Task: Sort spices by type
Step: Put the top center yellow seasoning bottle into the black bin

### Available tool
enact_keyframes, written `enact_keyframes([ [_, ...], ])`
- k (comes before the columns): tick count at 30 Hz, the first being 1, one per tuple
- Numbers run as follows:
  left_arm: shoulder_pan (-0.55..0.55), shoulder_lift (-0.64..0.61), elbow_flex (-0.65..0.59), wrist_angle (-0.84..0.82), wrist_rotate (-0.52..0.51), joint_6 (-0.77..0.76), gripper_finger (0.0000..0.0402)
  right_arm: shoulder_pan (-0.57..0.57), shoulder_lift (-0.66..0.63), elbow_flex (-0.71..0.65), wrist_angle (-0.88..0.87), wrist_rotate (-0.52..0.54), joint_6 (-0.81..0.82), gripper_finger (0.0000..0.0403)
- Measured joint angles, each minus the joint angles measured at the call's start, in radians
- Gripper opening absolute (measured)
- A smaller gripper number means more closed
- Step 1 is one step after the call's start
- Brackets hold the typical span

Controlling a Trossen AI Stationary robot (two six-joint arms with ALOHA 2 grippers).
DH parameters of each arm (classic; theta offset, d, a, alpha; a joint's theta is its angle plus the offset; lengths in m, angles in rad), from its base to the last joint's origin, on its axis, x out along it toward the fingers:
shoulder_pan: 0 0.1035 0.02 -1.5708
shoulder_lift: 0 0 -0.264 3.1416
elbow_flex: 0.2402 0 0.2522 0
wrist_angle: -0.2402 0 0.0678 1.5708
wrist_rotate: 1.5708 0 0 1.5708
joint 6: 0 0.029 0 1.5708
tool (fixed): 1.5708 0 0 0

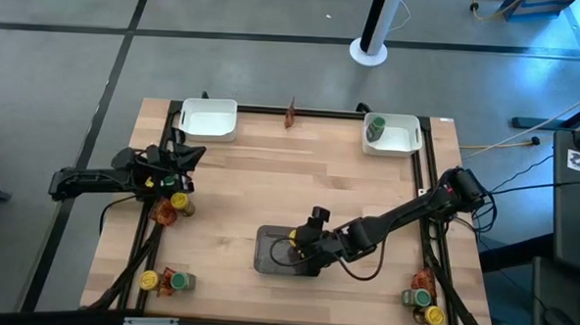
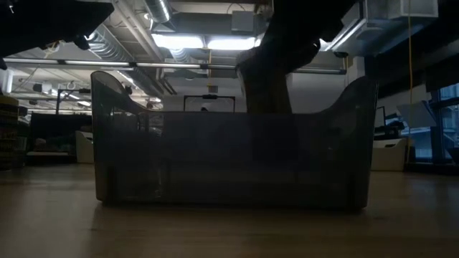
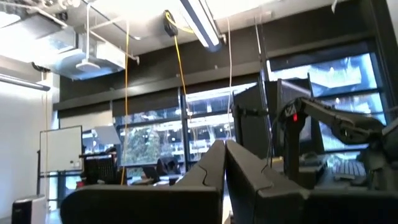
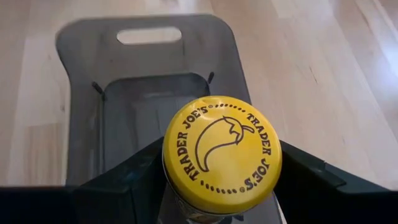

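One yellow-lidded jar (image 4: 221,151) gripped in right hand (image 4: 217,180) above grey tray (image 4: 84,50); left hand (image 3: 224,163) closed.

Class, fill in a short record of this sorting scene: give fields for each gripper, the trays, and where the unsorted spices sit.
right gripper: shut on yellow-lidded jar, over grey tray
left gripper: shut, empty, at the table's left edge
white trays: left one empty; right one holds a green-lidded jar
unsorted spices: groups of jars and packets at left edge, near-left corner, near-right corner
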Motion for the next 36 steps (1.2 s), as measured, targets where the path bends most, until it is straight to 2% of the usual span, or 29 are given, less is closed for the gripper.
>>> enact_keyframes([
  [13, 0.0, 0.0, 0.0, 0.002, 0.0, -0.012, 0.0004, 0.0, 0.045, 0.0, -0.002, 0.044, 0.037, 0.0248],
  [24, 0.0, 0.002, 0.0, 0.001, 0.0, -0.01, 0.0004, 0.001, 0.043, -0.124, 0.202, 0.072, 0.109, 0.0248],
  [36, 0.0, 0.002, 0.0, 0.001, 0.0, -0.01, 0.0004, 0.013, 0.045, -0.127, 0.192, 0.065, 0.116, 0.0248],
])
